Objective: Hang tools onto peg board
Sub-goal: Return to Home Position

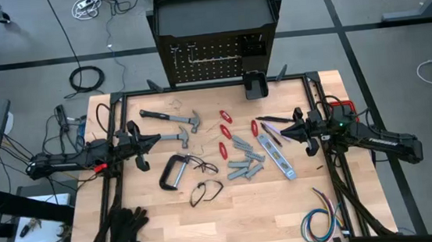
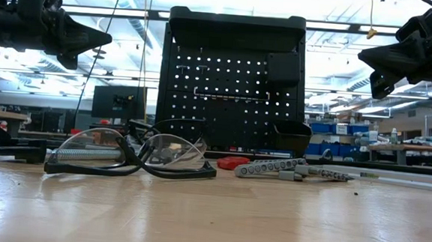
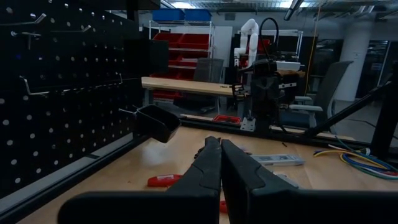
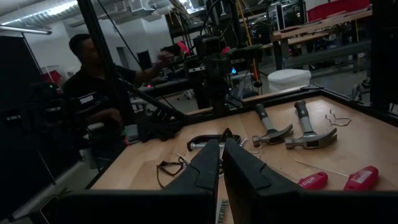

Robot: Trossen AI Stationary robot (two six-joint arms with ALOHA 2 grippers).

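— Where the tools are concerned, what is listed, and where?

— All are recorded lying on the bench [image 1: 170, 227]; none is hung. Two hammers [image 1: 170, 117] are laid side by side on the left arm's half, with their heads turned toward the middle. A C-clamp [image 1: 175, 172] is set nearer the front edge than they are. Four red-handled tools [image 1: 224, 149] are scattered mid-bench, and grey metal pieces [image 1: 245, 165] are clustered just beside them. A silver flat bar tool [image 1: 277, 157] is laid at a slant on the right arm's side of that cluster.

— And the peg board?

— The peg board [image 1: 209, 59] is stood upright at the far edge of the bench. A black bin [image 1: 255, 85] is hung low on it, toward the right arm's side.

— How are the grippers entered?

— The left gripper [image 1: 153, 139] is held near the hammer heads, its fingers pressed together with nothing between them. The right gripper [image 1: 286, 130] is held by the pens, likewise closed and empty. In the low view both are seen raised well clear of the bench.

— Other items?

— Two pairs of safety glasses [image 1: 206, 191] are noted by the C-clamp. Black gloves [image 1: 127, 229] are placed at the front corner on the left arm's side, and a coloured wire bundle [image 1: 323, 220] at the opposite front corner. A person [image 4: 93, 93] is seen beyond the bench, past the left arm.
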